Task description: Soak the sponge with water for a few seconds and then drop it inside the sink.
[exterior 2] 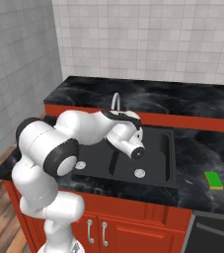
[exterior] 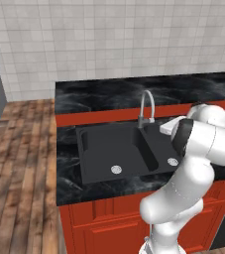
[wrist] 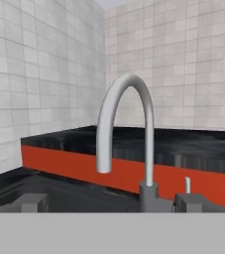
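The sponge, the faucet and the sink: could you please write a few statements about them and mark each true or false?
1. The sponge lies on the countertop, to the right of the sink. True.
2. Water runs from the faucet. False: no stream shows at its spout.
3. The hand holds the sponge. False: the sponge lies on the countertop, apart from the arm.
4. The sink has two basins, each with a round drain. True.

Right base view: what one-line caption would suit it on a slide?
White robot arm reaches over the black sink while the sponge lies on the counter.
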